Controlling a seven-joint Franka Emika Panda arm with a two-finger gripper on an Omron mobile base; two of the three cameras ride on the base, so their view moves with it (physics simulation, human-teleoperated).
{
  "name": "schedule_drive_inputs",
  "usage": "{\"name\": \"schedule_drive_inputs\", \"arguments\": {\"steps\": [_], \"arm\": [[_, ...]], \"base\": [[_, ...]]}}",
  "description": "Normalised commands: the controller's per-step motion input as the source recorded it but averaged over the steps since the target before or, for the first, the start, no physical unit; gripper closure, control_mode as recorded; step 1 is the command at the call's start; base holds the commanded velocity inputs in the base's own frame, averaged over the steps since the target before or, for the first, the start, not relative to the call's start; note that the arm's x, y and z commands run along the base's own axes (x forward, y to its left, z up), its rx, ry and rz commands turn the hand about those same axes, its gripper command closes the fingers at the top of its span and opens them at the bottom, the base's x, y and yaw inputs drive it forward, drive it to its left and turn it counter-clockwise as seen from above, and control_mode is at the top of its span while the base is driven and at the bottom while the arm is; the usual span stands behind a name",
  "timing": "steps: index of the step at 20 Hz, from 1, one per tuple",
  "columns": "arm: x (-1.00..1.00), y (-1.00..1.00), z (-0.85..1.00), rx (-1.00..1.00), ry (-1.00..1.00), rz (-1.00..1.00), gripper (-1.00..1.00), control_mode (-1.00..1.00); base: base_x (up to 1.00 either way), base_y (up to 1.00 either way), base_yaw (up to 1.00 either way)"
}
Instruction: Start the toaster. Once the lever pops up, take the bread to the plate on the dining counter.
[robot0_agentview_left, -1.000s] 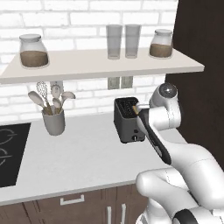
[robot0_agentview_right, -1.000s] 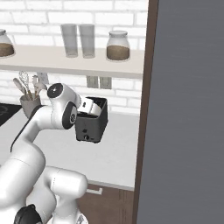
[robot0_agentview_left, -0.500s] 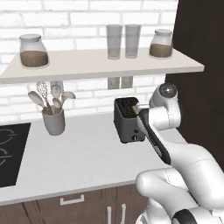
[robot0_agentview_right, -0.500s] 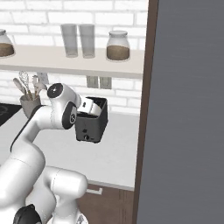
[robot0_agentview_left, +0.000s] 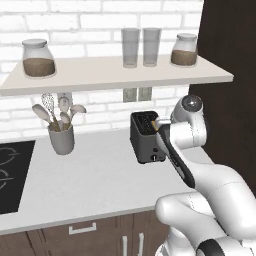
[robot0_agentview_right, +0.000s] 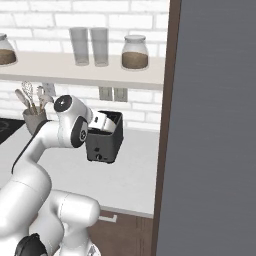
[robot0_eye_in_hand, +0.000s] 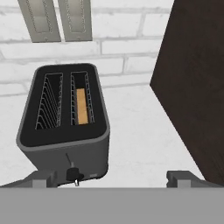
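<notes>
Tool (robot0_eye_in_hand: 111, 178): open, its two dark tips wide apart at the bottom of the hand view, one by the toaster's lower left corner and one at lower right over bare surface; nothing is between them.
Arm: in the left base view it rises from the lower right and bends toward centre frame, the wrist just right of the toaster's top; in the right base view it rises from the lower left, the hand over the toaster.
Toaster (robot0_agentview_left: 146, 136): dark grey, two slots, upright on the white surface (robot0_agentview_left: 90, 180) at centre frame, a small lever (robot0_eye_in_hand: 73, 174) low on its narrow near face.
Bread (robot0_eye_in_hand: 82, 106): tan slice sunk in the right-hand slot in the hand view, only its top edge visible; the left-hand slot shows just wire guides.
Cooktop (robot0_agentview_left: 12, 175): black, at the left edge of the left base view.
Utensil pot (robot0_agentview_left: 61, 138): pale cup with a whisk and spoons, left of the toaster, near the brick wall.
Outlets (robot0_agentview_left: 137, 94): two plates on the wall behind the toaster.
Shelf (robot0_agentview_left: 115, 75): upper frame, holding two brown-filled jars (robot0_agentview_left: 38, 58) at its ends and two clear glasses (robot0_agentview_left: 141, 47) between.
Dark cabinet (robot0_agentview_right: 215, 125): tall panel along the right side.
</notes>
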Motion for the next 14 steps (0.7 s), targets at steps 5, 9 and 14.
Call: {"name": "schedule_drive_inputs", "arguments": {"steps": [5, 9, 14], "arm": [[0.00, 0.00, 0.00, 0.00, 0.00, 0.00, -1.00, -1.00], [0.00, 0.00, 0.00, 0.00, 0.00, 0.00, -1.00, -1.00], [0.00, 0.00, 0.00, 0.00, 0.00, 0.00, -1.00, -1.00]], "base": [[0.00, 0.00, 0.00], [0.00, 0.00, 0.00], [0.00, 0.00, 0.00]]}}
